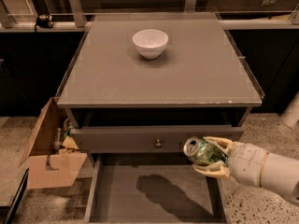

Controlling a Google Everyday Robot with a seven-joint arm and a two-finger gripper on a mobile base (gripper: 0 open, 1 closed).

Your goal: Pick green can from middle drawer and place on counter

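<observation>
**A:** What sits farthest left?

**B:** An open cardboard box (44, 160) on the speckled floor (261, 209), just beside the cabinet. There are small items inside that I cannot make out.

**A:** And the cabinet itself?

**B:** The table (159, 83) is its flat grey-brown top. A white bowl (150, 43) stands upright on it, toward the back and near the middle. Under the top is a drawer with a small round knob (159, 143) on its front, pulled out slightly. Below that, the middle drawer (117, 199) is pulled well out, and a dark shadow (170, 192) lies across its flat floor.

**A:** Where is the green can?

**B:** The green can (200, 149) is in the air, right of the knob. It hangs over the right part of the middle drawer, level with the knob drawer's front. It lies tilted on its side with one silver end turned left, and it touches neither the drawer floor nor the table.

**A:** What is the hand doing?

**B:** The hand (202, 154) reaches in from the right on a pale arm (266, 167). It grips the green can, with one finger over the can and one under it.
</observation>
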